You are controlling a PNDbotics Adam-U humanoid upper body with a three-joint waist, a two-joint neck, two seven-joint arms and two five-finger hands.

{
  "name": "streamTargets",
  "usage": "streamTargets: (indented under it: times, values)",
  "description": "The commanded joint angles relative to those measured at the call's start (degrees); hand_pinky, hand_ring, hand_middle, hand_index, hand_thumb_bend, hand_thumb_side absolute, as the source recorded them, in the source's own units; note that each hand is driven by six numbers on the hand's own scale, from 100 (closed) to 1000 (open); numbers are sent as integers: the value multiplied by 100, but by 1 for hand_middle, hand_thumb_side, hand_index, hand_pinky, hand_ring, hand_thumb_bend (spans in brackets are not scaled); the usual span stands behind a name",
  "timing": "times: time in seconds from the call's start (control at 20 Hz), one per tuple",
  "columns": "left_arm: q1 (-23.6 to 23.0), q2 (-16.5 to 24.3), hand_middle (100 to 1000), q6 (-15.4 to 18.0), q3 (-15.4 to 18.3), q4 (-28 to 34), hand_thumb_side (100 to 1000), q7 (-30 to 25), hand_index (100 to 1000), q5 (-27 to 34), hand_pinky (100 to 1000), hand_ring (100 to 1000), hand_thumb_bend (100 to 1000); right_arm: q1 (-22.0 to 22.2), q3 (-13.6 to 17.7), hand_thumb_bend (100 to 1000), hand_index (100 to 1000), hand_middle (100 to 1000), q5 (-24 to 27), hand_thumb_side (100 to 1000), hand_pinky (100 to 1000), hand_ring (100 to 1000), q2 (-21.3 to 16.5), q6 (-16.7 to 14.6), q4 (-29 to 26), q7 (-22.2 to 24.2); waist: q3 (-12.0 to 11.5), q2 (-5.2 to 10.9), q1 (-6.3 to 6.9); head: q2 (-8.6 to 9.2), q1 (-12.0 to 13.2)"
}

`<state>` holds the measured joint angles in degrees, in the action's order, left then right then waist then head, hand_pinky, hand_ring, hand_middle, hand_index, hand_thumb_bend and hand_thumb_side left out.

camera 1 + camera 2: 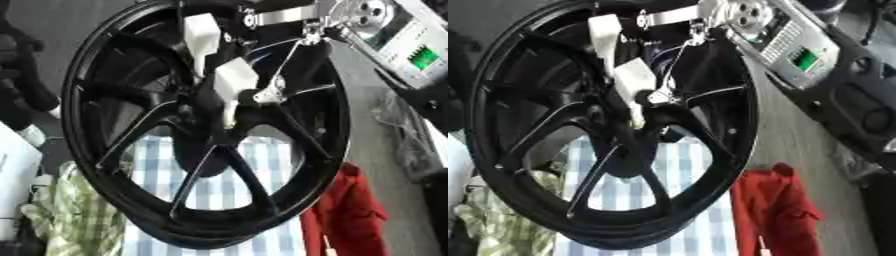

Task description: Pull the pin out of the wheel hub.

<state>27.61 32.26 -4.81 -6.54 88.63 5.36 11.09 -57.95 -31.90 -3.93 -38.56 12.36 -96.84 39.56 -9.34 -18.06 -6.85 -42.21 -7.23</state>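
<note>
The wheel (114, 165) is black with a glossy finish; its spokes carry bright edge highlights. The hand (229, 82) at the hub has white, smooth plastic-looking finger covers and polished silver metal joints; thin metal-looking rods run along it. Under the wheel lies a blue-and-white checked cloth (219, 190), matt and woven. A green-checked cloth (74, 215) and a red fabric (346, 215) are soft, matt and creased. The floor (798, 145) looks grey and matt.
</note>
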Motion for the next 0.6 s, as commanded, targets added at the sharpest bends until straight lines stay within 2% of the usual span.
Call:
streamTargets:
  times: [0.05, 0.35, 0.6]
  values:
    - [18, 193, 766, 9, 29, 80, 874, -10, 799, -12, 764, 831, 100, -150, 66, 100, 424, 375, 67, 100, 791, 595, -159, 8, -150, -27, 15, 142, 63, 2, -27]
    - [-21, 211, 766, 14, 24, 69, 872, -17, 799, -11, 765, 831, 100, -247, 122, 100, 421, 369, 225, 100, 785, 589, -430, 50, -424, 123, 76, 221, 67, -54, -3]
    - [-47, 226, 767, 18, 25, 61, 870, -15, 799, -11, 765, 832, 100, -197, 330, 100, 416, 364, 533, 100, 785, 586, -831, 187, -702, 60, 135, 271, 63, -91, -17]
